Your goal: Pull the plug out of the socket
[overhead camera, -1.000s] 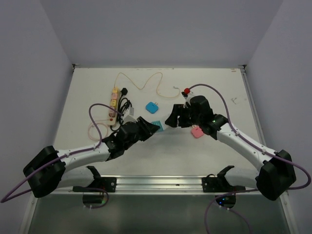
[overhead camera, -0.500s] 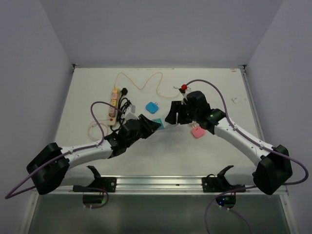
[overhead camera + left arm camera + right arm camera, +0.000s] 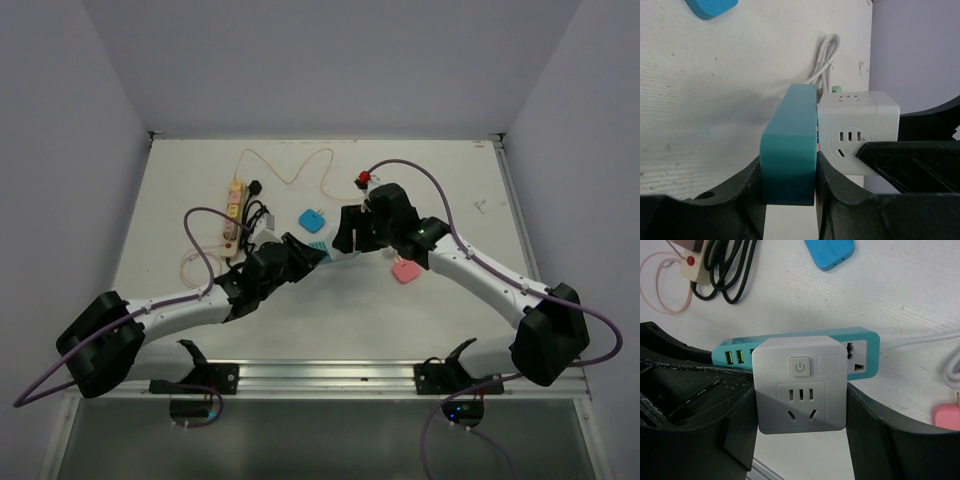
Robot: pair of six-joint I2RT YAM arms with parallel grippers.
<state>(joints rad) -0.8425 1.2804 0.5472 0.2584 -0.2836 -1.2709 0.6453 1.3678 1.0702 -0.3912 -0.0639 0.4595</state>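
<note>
Table (image 3: 350, 320) white, walls (image 3: 330, 70) lilac, teal socket strip (image 3: 870, 337) mid-table

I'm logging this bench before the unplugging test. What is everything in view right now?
teal power strip: 1, teal, mid-table
white cube socket: 1, white, plugged against the teal strip
blue adapter: 1, blue, behind both pincers
pink adapter: 1, pink, beside the right arm
beige power strip: 1, beige, back left
black cord: 1, black, coiled beside the beige strip
thin cable: 1, peach, looping along the back
white cord: 1, white, bundled
table: 1, white
left pincer: 1, black, clamping the teal strip
right pincer: 1, black, clamping the cube
</note>
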